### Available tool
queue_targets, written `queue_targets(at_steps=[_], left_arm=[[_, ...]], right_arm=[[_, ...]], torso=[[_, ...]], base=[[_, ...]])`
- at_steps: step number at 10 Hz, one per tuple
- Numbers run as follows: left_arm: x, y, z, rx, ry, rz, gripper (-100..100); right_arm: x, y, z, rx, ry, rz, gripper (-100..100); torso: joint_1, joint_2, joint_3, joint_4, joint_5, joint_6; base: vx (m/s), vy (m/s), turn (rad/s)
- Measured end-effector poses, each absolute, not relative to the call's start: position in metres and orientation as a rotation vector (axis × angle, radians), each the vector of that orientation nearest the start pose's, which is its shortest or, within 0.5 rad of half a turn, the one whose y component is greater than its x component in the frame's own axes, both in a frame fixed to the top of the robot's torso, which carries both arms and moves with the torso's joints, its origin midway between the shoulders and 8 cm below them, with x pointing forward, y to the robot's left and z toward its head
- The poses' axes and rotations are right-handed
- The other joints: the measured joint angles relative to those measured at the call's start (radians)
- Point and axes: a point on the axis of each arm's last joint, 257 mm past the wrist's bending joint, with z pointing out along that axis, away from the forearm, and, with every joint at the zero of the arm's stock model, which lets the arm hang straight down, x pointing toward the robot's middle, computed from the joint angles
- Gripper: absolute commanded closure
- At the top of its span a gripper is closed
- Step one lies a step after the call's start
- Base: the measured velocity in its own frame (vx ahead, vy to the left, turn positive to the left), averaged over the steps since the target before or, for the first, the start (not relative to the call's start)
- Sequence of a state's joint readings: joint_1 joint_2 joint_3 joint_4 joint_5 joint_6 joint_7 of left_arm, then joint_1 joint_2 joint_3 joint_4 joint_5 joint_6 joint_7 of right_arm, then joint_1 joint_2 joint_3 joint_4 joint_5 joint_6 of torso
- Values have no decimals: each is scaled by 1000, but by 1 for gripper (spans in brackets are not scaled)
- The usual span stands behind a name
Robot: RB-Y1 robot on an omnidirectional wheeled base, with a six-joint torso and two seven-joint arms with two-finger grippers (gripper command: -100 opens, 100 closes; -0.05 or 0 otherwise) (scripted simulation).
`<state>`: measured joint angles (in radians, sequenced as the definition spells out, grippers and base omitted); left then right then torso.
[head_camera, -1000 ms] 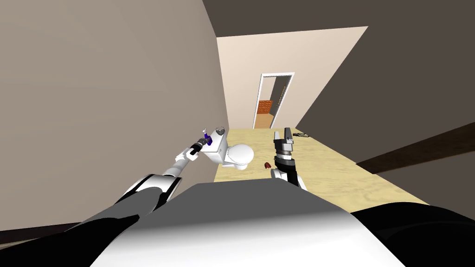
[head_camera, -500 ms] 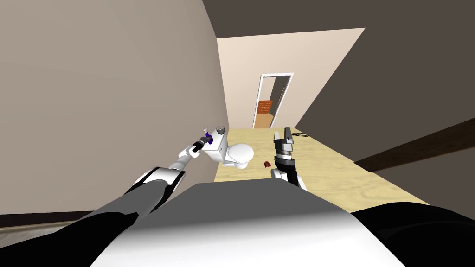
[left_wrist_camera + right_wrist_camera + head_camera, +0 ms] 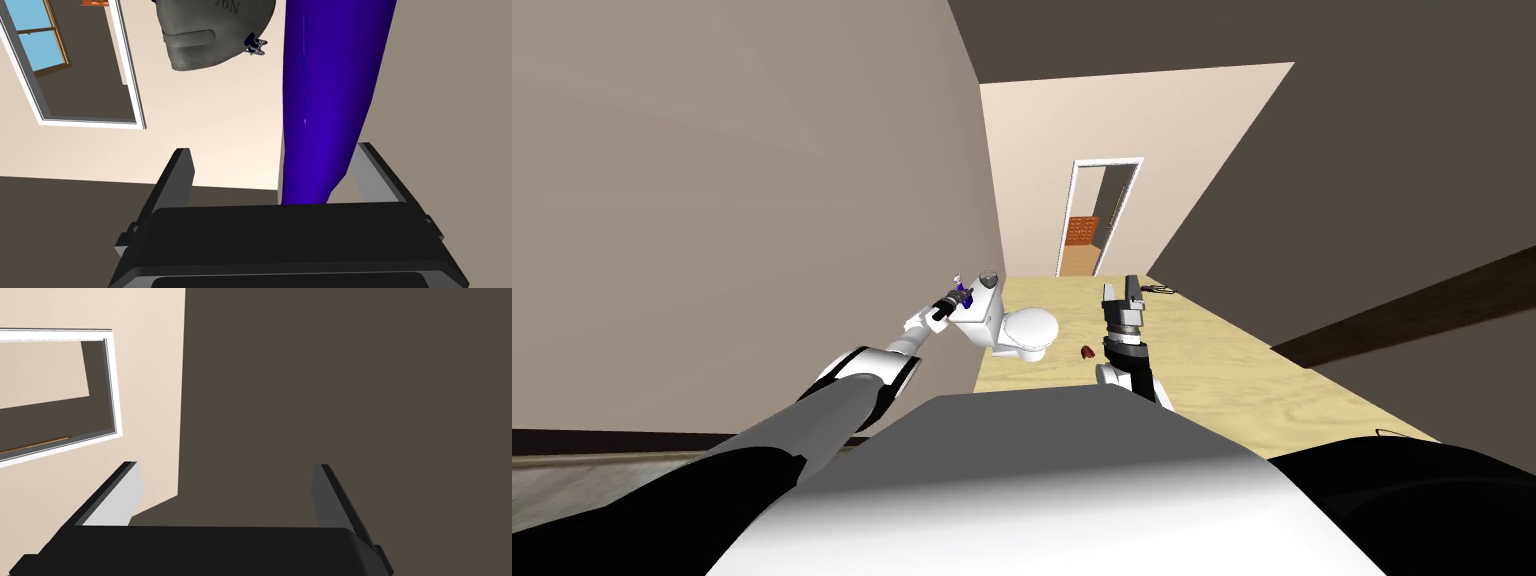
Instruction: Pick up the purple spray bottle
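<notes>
- While the left arm does the work, the right tool hangs idle close in at about one o'clock. Its two fingers are wide apart with nothing between them.
- Beside that tool, at twelve o'clock, a small dark red thing lies on the pale wood floor.
- Over the last second the left arm has stretched further out toward eleven o'clock, carrying the left tool forward.
- That reach has brought the purple spray bottle between the left tool's fingers. They are spread wide and not pressing it. The bottle sits off-centre, close against one finger and possibly touching it, and well apart from the other.
- For the task, the approach looks finished and the grasp not yet made. Closing the fingers seems the next step, and because the bottle is off-centre it may be nudged sideways as they meet it.
- At eleven o'clock the bottle appears to stand upright on the tank of a white toilet, at the end nearest the side wall.
- Just past the bottle on the same tank sits a grey rounded object.
- Farthest off, at twelve o'clock, a white-framed doorway opens in the cream end wall.
</notes>
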<state>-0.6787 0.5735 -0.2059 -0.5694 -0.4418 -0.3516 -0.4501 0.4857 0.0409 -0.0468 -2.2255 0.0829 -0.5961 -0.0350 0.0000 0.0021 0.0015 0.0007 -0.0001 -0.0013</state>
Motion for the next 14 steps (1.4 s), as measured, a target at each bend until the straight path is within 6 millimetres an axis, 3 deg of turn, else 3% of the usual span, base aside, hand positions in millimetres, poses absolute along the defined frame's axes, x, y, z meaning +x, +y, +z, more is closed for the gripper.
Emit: queue_targets(at_steps=[2,3,7,8,9,11,13,14], left_arm=[[678,383,-213,33,1715,-120,-100],[678,383,-214,33,1717,-120,100],[678,384,-214,33,1717,-117,100],[678,384,-214,33,1717,-117,0],[678,384,-214,33,1717,-117,100],[667,405,-221,-4,1721,-106,100],[657,406,-228,-2,1722,-110,100],[649,416,-231,-19,1719,-106,100]], right_arm=[[338,-285,22,597,584,1255,0],[338,-285,22,597,584,1255,0],[338,-285,22,597,584,1255,0],[338,-285,22,597,584,1255,0],[338,-285,22,597,584,1255,0],[338,-285,22,597,584,1255,0],[338,-285,22,597,584,1255,0],[338,-285,22,597,584,1255,0]], torso=[[0,-2,-2,-1,0,0],[0,-2,-1,-1,0,0],[0,-2,-1,-1,1,0],[0,-2,-1,-1,1,0],[0,-2,-1,-1,1,0],[-1,-7,-4,-2,1,-1],[2,-6,-6,-7,4,0],[1,-9,-8,-8,4,-2]], base=[[5,0,1],[0,0,0],[0,0,0],[0,0,0],[76,-41,-10],[82,-15,17],[53,-5,-8],[97,-32,24]])
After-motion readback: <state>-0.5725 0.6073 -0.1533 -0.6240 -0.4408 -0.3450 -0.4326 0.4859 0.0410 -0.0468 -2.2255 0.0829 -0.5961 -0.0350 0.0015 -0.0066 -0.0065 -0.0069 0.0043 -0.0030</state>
